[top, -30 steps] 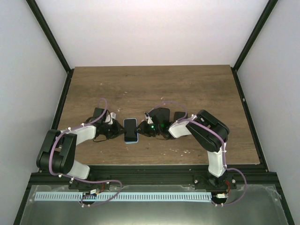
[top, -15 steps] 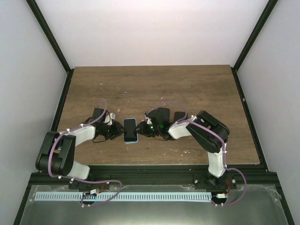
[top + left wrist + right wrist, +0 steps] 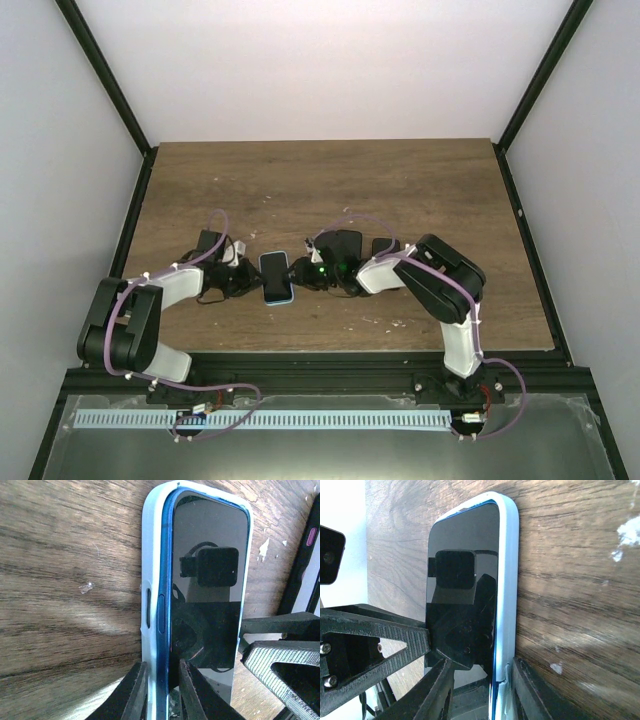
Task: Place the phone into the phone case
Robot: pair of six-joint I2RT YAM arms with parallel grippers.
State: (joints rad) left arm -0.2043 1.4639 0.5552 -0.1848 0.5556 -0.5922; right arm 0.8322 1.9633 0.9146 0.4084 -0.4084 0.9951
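Observation:
The phone, black screen up, lies in a pale case at the table's middle front. In the left wrist view the phone's blue side stands proud of the case wall. My left gripper is shut on that left edge, one finger outside the case wall and one on the screen. My right gripper straddles the right edge. One finger touches the case wall. The other is over the screen with a gap.
Black flat objects lie just behind the right wrist. One with a pink button shows in the left wrist view. The table's front edge is beneath both arms.
The phone and case have shifted slightly left and turned a little. My right gripper has followed to the left; my left gripper has stayed on the left edge.

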